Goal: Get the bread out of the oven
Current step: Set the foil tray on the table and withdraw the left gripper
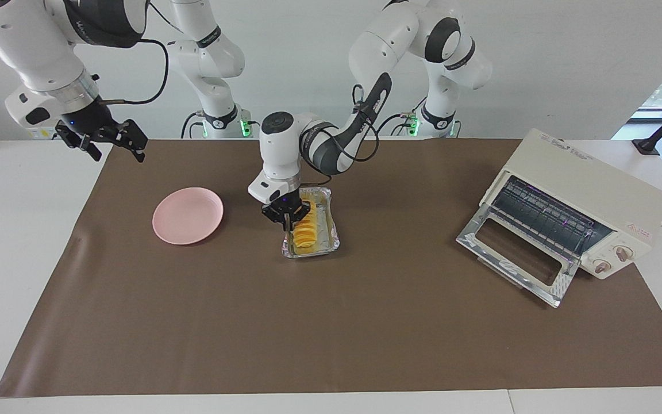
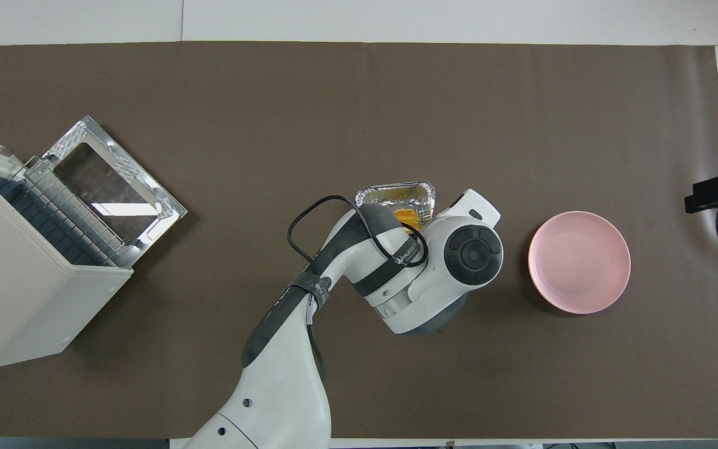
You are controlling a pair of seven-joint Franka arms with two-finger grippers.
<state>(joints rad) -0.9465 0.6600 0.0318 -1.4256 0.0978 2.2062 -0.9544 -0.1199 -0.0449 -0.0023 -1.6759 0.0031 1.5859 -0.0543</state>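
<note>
Yellow-orange bread [image 1: 303,232] under left claw [image 1: 287,219]

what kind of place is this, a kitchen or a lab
Most likely a robotics lab set up as a mock kitchen: two white robot arms at a table with a brown mat, a toaster oven and a pink plate.

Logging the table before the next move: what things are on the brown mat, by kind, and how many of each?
Oven, door open: 1
Foil tray: 1
Bread, in the tray: 1
Pink plate: 1
Total: 4
</note>
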